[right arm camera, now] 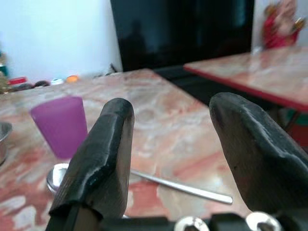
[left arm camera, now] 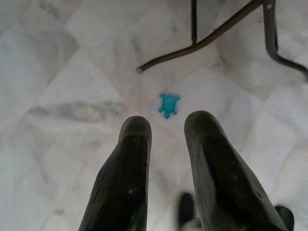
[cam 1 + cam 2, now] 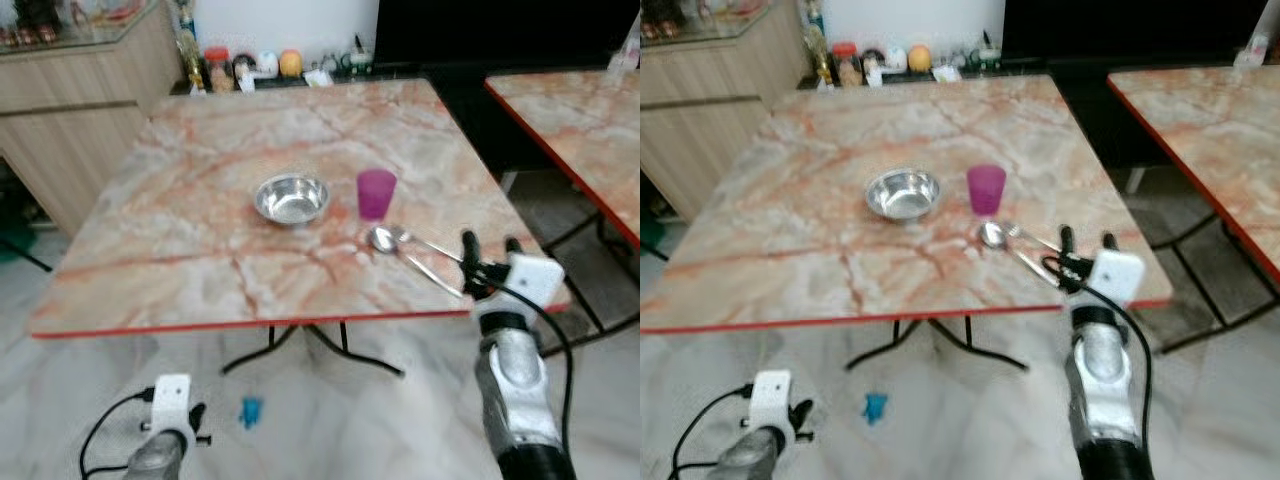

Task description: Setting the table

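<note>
Right gripper (image 3: 492,250) spread wide, empty, over table (image 3: 200,260) edge near spoon (image 3: 405,250); purple cup (image 3: 376,193) beside steel bowl (image 3: 291,198). Left gripper (image 2: 166,132) slightly parted, above floor.

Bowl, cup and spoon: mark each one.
bowl (image 3: 291,198), left eye view, on the inner bottom.
cup (image 3: 376,193), left eye view, on the side wall.
spoon (image 3: 382,238), left eye view, on its round head.
</note>
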Tool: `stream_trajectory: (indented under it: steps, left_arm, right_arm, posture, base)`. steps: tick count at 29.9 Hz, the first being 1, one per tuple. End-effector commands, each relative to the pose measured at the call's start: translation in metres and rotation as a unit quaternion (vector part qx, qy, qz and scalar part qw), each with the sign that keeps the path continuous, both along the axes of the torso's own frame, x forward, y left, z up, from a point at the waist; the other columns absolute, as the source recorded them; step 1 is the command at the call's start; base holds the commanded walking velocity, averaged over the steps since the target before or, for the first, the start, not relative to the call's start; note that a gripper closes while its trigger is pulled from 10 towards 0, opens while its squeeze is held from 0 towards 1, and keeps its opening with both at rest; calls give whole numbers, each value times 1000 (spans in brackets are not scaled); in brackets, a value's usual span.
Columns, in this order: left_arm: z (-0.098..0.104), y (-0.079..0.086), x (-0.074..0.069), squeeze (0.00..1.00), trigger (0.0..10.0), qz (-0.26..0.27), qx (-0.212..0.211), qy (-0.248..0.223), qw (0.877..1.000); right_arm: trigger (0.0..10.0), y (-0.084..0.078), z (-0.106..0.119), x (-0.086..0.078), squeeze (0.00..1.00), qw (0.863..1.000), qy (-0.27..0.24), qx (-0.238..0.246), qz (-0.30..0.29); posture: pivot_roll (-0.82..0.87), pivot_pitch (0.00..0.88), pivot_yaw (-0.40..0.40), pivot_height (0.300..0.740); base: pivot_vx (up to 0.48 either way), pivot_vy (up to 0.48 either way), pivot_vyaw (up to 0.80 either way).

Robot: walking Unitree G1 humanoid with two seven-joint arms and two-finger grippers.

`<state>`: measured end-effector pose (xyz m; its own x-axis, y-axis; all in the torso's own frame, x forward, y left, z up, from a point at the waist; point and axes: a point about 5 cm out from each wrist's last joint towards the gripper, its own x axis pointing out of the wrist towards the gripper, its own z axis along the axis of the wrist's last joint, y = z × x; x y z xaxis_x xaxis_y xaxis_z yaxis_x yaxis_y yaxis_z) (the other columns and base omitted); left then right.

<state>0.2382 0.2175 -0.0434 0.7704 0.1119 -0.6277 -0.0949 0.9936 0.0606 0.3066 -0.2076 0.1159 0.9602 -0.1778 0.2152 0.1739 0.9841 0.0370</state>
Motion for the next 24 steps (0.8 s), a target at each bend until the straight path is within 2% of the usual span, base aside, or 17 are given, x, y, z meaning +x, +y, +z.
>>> stream_trajectory:
  steps: [1,10,24]
  left_arm:
    - [-3,8,-6,0,10000,11,7,14,1000]
    - [-3,7,-6,0,10000,12,6,13,1000]
    - [-2,6,-4,0,10000,10,2,4,1000]
  right_arm:
    - [10000,9,4,3,0,1000,-8,3,13]
    - [10000,9,4,4,0,1000,-8,4,15]
    - [10000,9,4,5,0,1000,-6,3,18]
  posture:
    - [56,0,7,740]
    - [57,0,4,740]
    - [59,0,2,740]
  base:
    - [0,390,0]
    - [0,377,0]
    - [0,0,0]
